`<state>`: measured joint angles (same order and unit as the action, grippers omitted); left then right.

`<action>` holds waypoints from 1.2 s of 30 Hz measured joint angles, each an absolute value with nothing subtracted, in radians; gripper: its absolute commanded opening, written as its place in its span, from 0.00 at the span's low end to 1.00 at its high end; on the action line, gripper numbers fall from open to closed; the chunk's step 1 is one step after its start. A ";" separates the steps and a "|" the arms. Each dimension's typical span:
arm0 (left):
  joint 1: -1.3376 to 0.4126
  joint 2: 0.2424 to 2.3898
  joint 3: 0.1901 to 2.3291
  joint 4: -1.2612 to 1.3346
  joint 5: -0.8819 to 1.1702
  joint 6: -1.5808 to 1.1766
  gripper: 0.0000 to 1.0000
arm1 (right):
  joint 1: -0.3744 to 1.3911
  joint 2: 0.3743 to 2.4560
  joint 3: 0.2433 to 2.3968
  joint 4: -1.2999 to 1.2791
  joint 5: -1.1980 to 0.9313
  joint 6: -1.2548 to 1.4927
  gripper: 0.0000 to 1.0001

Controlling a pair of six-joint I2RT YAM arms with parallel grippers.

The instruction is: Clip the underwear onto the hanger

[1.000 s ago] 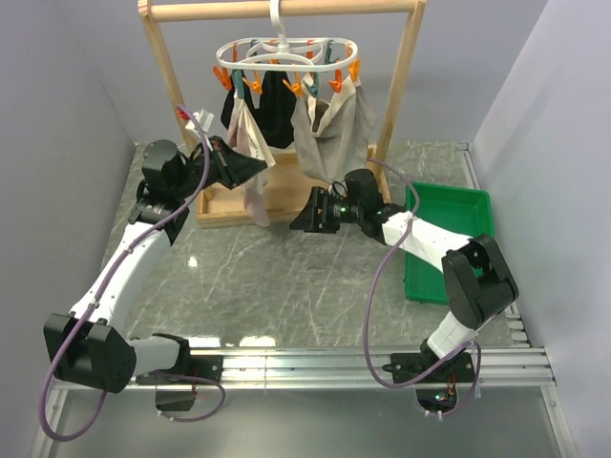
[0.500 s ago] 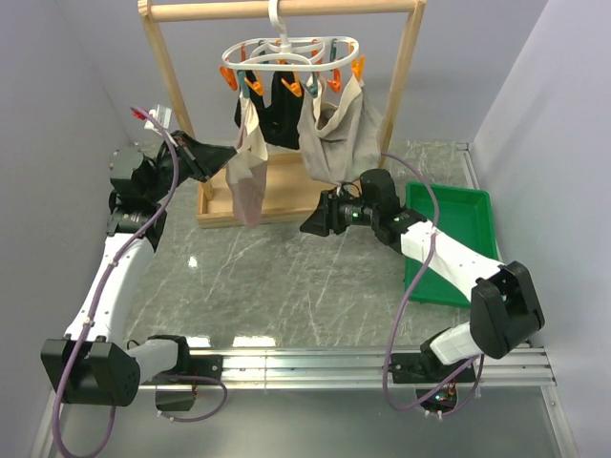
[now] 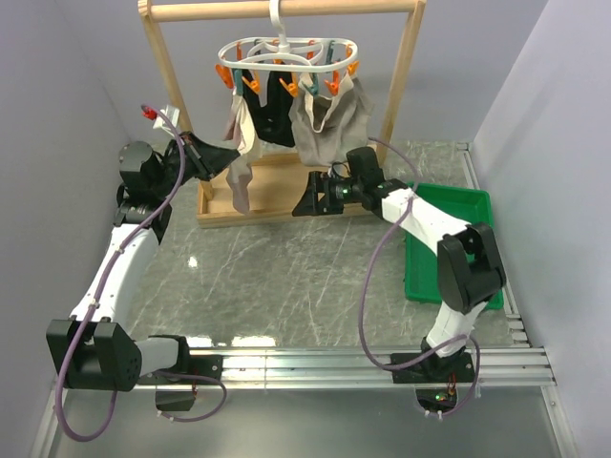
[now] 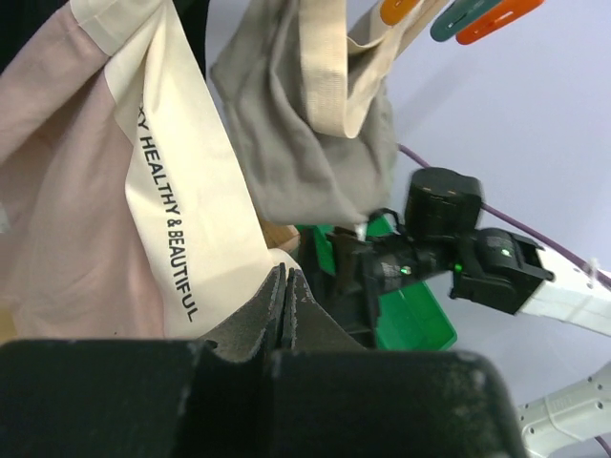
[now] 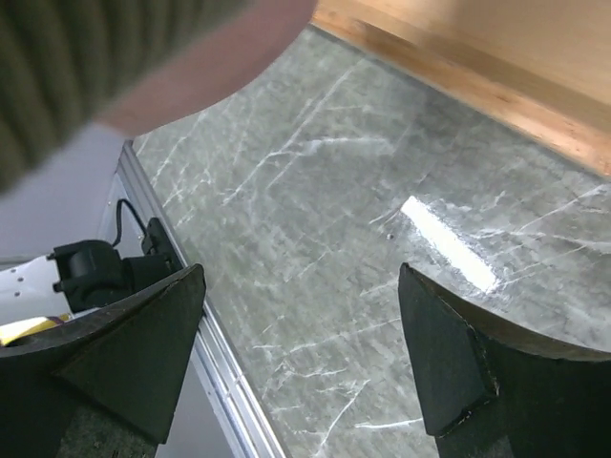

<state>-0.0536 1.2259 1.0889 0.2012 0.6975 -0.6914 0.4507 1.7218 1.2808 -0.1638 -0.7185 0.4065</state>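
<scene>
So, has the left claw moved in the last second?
Yes. The left claw, shut on the underwear, has pulled back left, toward the wooden rack's left post.

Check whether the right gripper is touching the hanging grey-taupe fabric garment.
Apart. The right wrist view shows the right gripper open, grey marble table visible between its fingers and the grey-taupe fabric garment.

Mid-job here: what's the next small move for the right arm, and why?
Probably lift the right gripper toward the underwear, to its loose waistband. It hangs as a narrow drape from the hanger, seemingly by one peg; the left gripper is shut on it, the right open and empty.
</scene>
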 measured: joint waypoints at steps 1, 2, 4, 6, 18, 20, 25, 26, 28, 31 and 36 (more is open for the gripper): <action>-0.054 1.226 1.089 0.200 0.699 -0.691 0.00 | 0.448 1.744 1.300 -0.178 -0.725 0.407 0.89; -0.054 1.226 1.089 0.200 0.702 -0.691 0.00 | 0.447 1.771 1.322 -0.196 -0.734 0.411 0.89; -0.054 1.226 1.089 0.200 0.703 -0.691 0.00 | 0.440 1.825 1.347 -0.216 -0.754 0.423 0.89; -0.054 1.226 1.089 0.199 0.703 -0.690 0.00 | 0.432 1.883 1.354 -0.222 -0.774 0.444 0.89; -0.053 1.226 1.089 0.197 0.710 -0.673 0.00 | 0.414 1.997 1.354 -0.307 -0.814 0.440 0.89; -0.050 1.226 1.089 0.199 0.712 -0.678 0.00 | 0.414 1.997 1.354 -0.321 -0.814 0.424 0.89; -0.011 1.225 1.088 0.290 0.760 -0.759 0.00 | 0.407 1.984 1.312 -0.334 -0.817 0.389 0.89; 0.002 1.224 1.088 0.321 0.773 -0.780 0.00 | 0.405 1.977 1.299 -0.341 -0.814 0.375 0.89; 0.025 1.213 1.085 0.356 0.781 -0.804 0.00 | 0.401 1.950 1.275 -0.362 -0.811 0.345 0.89; 0.064 1.160 1.033 0.392 0.770 -0.827 0.00 | 0.401 1.881 1.242 -0.380 -0.804 0.299 0.89; 0.080 1.136 0.966 0.334 0.669 -0.825 0.00 | 0.401 1.739 1.229 -0.393 -0.805 0.216 0.89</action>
<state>0.0803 1.1362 0.9657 0.3340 0.6693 -0.8253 0.4007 1.7393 1.2293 -0.3935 -0.8055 0.2165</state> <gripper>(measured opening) 0.012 0.893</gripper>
